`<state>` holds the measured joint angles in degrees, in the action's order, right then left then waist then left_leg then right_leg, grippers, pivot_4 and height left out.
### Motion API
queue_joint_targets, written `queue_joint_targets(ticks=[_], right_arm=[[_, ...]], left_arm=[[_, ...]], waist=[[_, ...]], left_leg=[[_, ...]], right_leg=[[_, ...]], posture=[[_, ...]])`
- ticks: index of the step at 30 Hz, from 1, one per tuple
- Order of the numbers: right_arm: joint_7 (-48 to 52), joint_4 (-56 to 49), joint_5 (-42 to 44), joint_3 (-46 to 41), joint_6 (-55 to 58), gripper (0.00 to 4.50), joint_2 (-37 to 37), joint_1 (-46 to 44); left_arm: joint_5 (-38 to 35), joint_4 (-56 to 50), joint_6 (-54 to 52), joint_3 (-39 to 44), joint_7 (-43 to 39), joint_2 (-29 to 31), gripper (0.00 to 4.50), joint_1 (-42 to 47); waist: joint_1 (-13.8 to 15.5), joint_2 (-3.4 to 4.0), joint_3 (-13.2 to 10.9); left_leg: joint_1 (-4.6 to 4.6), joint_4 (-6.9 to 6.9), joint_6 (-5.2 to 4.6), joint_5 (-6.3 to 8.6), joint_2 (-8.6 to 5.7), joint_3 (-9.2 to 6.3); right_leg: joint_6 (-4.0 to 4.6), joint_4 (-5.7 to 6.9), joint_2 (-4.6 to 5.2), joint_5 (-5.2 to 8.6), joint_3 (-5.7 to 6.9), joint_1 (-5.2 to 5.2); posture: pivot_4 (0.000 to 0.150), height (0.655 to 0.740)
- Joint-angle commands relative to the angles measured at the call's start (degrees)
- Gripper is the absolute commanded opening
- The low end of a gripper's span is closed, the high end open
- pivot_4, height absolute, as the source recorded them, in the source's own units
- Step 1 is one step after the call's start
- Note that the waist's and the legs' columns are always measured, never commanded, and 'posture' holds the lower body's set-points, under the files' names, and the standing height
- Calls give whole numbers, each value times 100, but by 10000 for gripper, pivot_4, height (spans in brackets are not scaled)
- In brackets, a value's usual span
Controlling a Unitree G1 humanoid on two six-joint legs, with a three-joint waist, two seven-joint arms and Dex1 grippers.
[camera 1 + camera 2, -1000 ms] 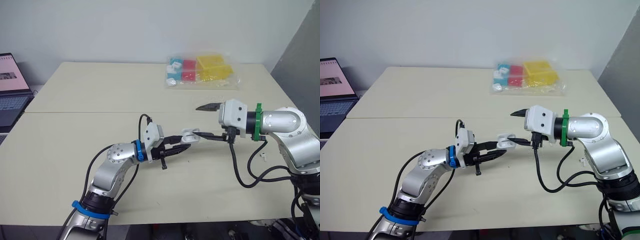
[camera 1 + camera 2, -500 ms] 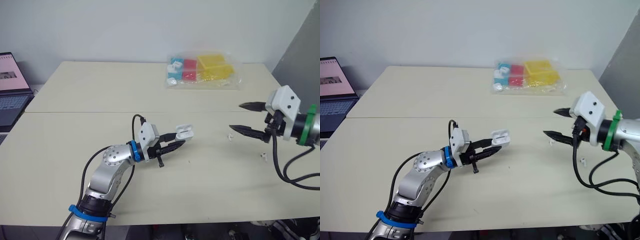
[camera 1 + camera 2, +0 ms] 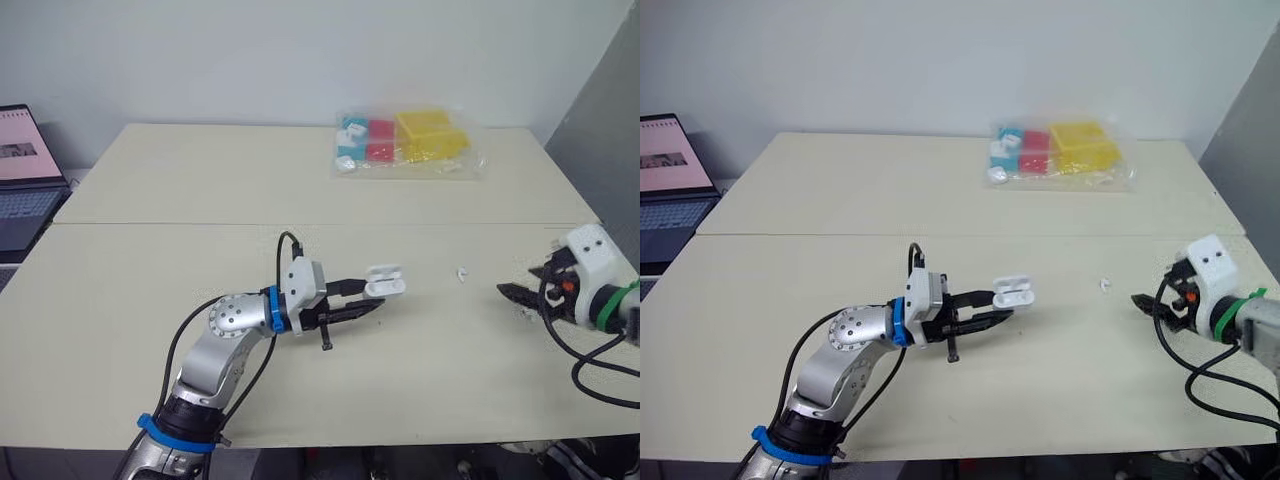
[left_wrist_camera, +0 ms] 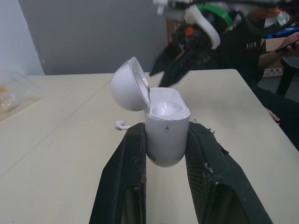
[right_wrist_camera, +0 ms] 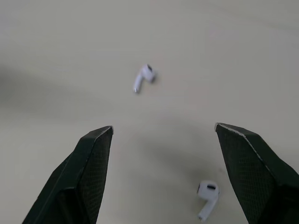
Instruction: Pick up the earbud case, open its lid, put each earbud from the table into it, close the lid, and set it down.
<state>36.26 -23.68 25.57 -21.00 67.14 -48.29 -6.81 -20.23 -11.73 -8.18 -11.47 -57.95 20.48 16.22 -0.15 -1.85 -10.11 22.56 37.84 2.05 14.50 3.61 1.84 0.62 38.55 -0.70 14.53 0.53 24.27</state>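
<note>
Holding the earbud case (image 4: 166, 130) with its lid flipped open, my left gripper (image 3: 372, 295) clamps its smooth lower body. Well to the right of the case, my right gripper (image 5: 163, 127) hangs spread over two earbuds (image 5: 143, 78). They look tiny, slick and light, so I'd pinch the nearer earbud (image 5: 205, 193) by its stem.

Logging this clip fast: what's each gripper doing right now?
Left gripper: shut on the earbud case.
Right gripper: open, holding nothing.
</note>
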Motion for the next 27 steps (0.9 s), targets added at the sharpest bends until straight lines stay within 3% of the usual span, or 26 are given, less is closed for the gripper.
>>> queue_joint_targets(ticks=[1, 11, 27], right_arm=[[19, 94, -106, -108, -472, 36292, -43, 206], [-172, 719, -529, -130, -1516, 36292, 91, 861], [-431, 1318, -442, -46, -1638, 36292, 506, 569]], left_arm=[[-31, -177, 88, -28, 53, -7, 7836, -4], [-17, -328, 67, -21, 160, 122, 7836, -157], [62, -213, 178, -75, 137, 100, 7836, -67]], waist=[[-1, 0, 0], [-10, 0, 0], [-9, 2, 1]], left_leg=[[3, 0, 0, 0, 0, 2], [-2, 1, -1, 0, 1, -2], [-2, 1, -1, 0, 0, -2]], right_leg=[[0, -1, 0, 0, -3, 4], [-3, 2, -1, -1, 1, 1], [-3, 4, -2, -1, -1, 0]], posture=[[1500, 7400], [1500, 7400], [1500, 7400]])
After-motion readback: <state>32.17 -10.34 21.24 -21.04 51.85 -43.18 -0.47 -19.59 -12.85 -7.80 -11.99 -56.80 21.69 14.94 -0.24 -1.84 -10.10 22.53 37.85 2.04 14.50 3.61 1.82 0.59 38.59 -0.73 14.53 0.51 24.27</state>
